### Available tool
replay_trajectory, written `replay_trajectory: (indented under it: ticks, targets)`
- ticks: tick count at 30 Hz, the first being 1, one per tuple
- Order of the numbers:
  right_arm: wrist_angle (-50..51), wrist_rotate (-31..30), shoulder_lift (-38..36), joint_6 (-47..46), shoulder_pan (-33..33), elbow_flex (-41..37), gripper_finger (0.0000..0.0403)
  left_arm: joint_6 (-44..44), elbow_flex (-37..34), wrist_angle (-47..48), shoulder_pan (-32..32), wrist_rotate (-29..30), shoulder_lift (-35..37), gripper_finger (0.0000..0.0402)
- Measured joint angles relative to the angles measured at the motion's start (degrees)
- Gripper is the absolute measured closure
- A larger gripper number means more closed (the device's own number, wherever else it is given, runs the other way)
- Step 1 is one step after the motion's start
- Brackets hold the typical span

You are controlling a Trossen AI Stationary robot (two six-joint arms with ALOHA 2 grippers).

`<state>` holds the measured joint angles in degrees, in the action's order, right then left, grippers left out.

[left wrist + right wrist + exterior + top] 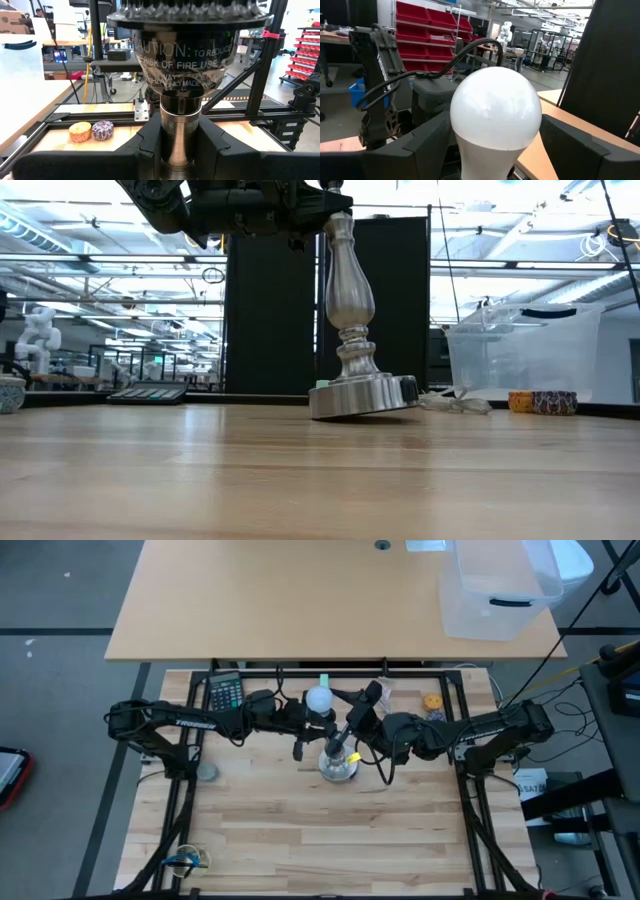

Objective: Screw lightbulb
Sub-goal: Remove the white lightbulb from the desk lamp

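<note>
The left hand (180, 150) is closed around the narrow neck of the silver stand (350, 310), just under its black socket. The stand leans, with one edge of its round base raised off the wooden counter (300, 470). The right hand (495, 155) is part open around the lightbulb (495, 107), a finger to each side of the white globe, just beside the stand's top. I cannot tell whether the base sits in the socket. A clear plastic bin (495, 600) stands on the far table; its contents are unclear.
</note>
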<state>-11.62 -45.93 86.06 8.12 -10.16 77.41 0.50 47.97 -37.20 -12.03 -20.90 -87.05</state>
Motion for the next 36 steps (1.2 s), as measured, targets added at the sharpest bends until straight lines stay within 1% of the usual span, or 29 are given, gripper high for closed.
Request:
replay_trajectory:
  ticks: [2, 5, 11, 14, 17, 20, 25, 31, 34, 36]
  targets:
    - [0.1, 0.2, 0.0, 0.1, 0.3, 0.0, 0.0116, 0.0, 0.0, 0.0, 0.0, 0.0, 0.0, 0.0328]
    - [0.5, 2.3, 0.0, 0.1, 0.8, 0.0, 0.0125, 0.0, 0.0, 0.1, 0.0, 0.0, 0.0, 0.0328]
    - [0.9, 3.8, 0.0, 2.6, 0.8, 0.0, 0.0164, 0.2, -0.1, 0.5, 0.0, 0.0, 0.0, 0.0328]
    - [1.9, 4.4, -0.3, 4.3, 0.8, 0.0, 0.0176, 0.2, -0.1, 0.7, 0.0, -0.1, 0.0, 0.0328]
    - [4.2, 6.5, -1.1, 5.0, 0.8, 0.0, 0.0177, 0.5, -0.1, 1.0, 0.0, -0.4, 0.0, 0.0328]
    - [7.5, 8.4, -2.1, 4.9, 0.8, 0.0, 0.0180, 1.5, -0.1, 1.4, 0.0, -2.3, 0.1, 0.0328]
    - [15.6, 12.1, -4.8, 5.0, 1.0, 0.0, 0.0188, 2.6, 0.1, 1.1, 0.1, -2.7, 0.0, 0.0328]
    - [17.5, 12.1, -7.5, 3.2, 0.9, 0.0, 0.0204, 3.0, 0.1, 1.1, 0.1, -3.1, 0.0, 0.0328]
    - [17.7, 11.9, -7.8, 1.9, 0.3, 0.0, 0.0200, 3.1, 0.1, 1.7, 0.1, -2.8, 0.0, 0.0328]
    - [17.6, 11.9, -8.1, 0.3, 0.3, 0.0, 0.0190, 3.3, 0.1, 2.4, 0.1, -2.0, 0.0, 0.0328]
